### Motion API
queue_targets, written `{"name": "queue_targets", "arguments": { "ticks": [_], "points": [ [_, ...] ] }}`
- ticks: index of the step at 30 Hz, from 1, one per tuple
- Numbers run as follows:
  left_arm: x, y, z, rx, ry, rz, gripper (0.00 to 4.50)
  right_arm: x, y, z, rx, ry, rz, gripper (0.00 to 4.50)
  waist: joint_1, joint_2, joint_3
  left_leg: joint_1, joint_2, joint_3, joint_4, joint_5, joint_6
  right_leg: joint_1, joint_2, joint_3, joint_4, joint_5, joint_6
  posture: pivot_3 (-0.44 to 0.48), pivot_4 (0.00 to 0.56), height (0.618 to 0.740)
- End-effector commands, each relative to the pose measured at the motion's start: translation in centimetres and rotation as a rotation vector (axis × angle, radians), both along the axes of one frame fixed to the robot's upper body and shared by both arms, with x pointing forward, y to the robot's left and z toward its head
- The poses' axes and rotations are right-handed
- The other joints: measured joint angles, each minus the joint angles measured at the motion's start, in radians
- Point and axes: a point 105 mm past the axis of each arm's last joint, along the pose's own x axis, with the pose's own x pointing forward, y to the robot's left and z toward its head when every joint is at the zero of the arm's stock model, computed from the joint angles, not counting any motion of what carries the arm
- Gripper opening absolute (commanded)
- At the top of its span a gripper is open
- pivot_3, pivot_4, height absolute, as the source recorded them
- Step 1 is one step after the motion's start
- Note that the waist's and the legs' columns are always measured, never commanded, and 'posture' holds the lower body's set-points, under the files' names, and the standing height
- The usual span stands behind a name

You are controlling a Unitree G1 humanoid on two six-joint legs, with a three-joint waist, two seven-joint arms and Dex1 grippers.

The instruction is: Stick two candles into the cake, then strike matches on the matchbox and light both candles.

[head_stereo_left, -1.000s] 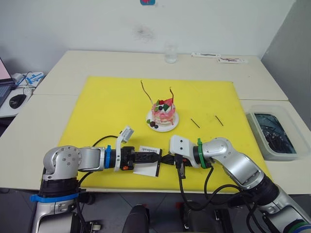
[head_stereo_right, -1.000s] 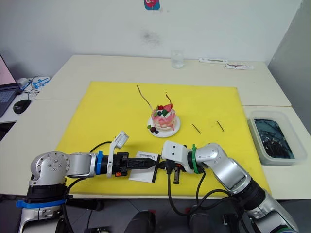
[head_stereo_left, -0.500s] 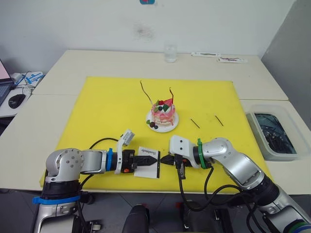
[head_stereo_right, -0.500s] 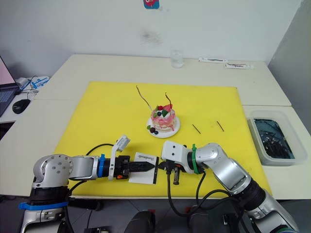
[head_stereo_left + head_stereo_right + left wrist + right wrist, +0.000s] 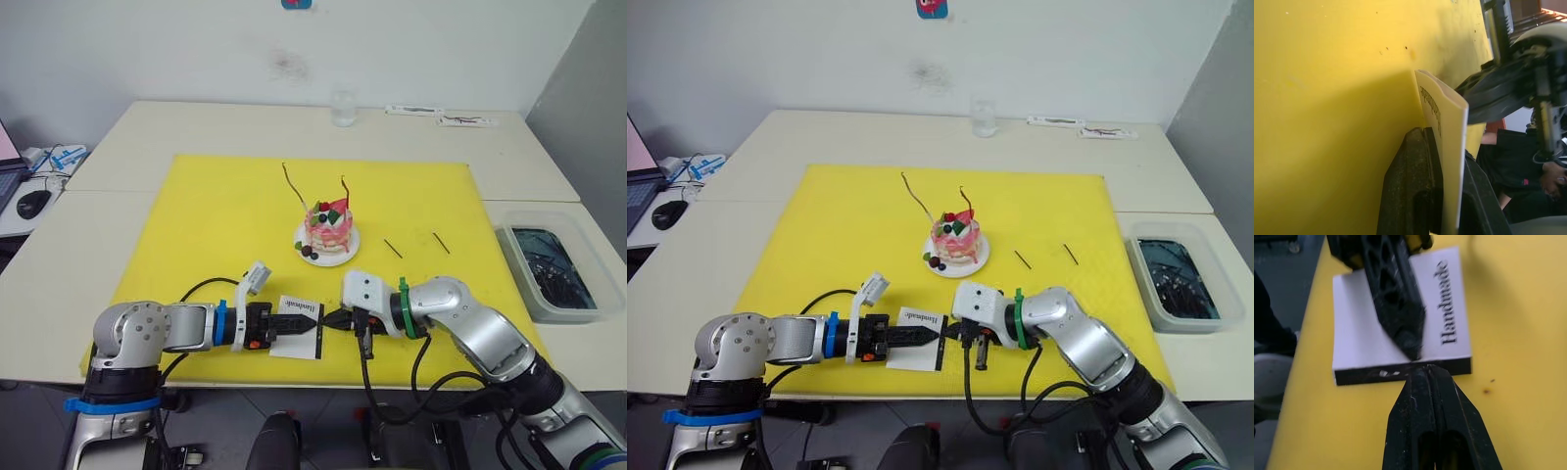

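Currently the striking step is in hand. Left gripper [image 5: 921, 336] pinches the matchbox [image 5: 298, 326] at the yellow mat's [image 5: 196, 215] near edge. Right gripper [image 5: 1422, 369], fingers pressed together, meets its black strip; any match held is indiscernible. Next: a firm stroke along the strip.

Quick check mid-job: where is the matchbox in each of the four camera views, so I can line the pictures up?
Left eye view: matchbox at the yellow mat's near edge, between the two grippers.
Right eye view: same spot, in front of the cake.
Left wrist view: seen edge-on, clamped between the left gripper's fingers.
Right wrist view: face up, "Handmade" lettering readable, black strip at the right gripper's shut tips.
Shared landmark: the yellow mat.
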Motion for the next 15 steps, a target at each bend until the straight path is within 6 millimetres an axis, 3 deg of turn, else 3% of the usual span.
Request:
{"name": "queue_targets", "arguments": {
  "ticks": [1, 3, 8, 14, 15],
  "points": [
    [-1.2, 0.0, 2.2, -0.075, -0.117, -0.077, 0.02, 0.1, -1.6, 3.7, 0.115, -0.088, -0.045, 0.0, -0.001, 0.0, 0.0, 0.0, 0.0, 0.0, 0.0, 0.0, 0.0, 0.0, 0.0, 0.0, 0.0, -0.001, -0.001, 0.0, 0.15, 0.74],
    [-1.3, 0.3, 2.7, -0.107, -0.15, -0.081, 0.02, 0.3, -2.4, 4.5, 0.15, -0.104, -0.091, 0.0, 0.0, 0.0, 0.0, 0.0, 0.0, 0.0, -0.001, 0.0, 0.0, 0.0, 0.0, 0.0, 0.0, -0.001, -0.002, 0.0, 0.15, 0.74],
    [-1.6, 0.5, 3.9, -0.148, -0.222, -0.11, 0.02, 1.9, -6.5, 6.4, 0.221, -0.216, -0.338, 0.0, 0.001, 0.0, 0.0, -0.001, 0.0, 0.0, -0.001, 0.0, 0.0, -0.001, 0.0, 0.0, -0.001, -0.001, -0.002, 0.0, 0.15, 0.74],
    [-1.2, 0.7, 5.6, -0.166, -0.314, -0.106, 0.02, 3.3, -9.5, 5.8, 0.253, -0.236, -0.553, 0.0, -0.001, 0.0, 0.001, 0.0, 0.001, 0.0, -0.001, 0.0, 0.0, -0.001, 0.0, 0.0, 0.0, -0.001, -0.002, 0.0, 0.15, 0.74],
    [-1.1, 0.7, 5.6, -0.165, -0.318, -0.104, 0.0, 3.4, -9.5, 5.7, 0.254, -0.234, -0.561, 0.4, -0.001, 0.0, 0.001, 0.0, 0.001, 0.001, -0.001, 0.0, 0.0, -0.001, 0.0, 0.0, 0.0, -0.001, -0.002, 0.0, 0.15, 0.74]
  ]
}}
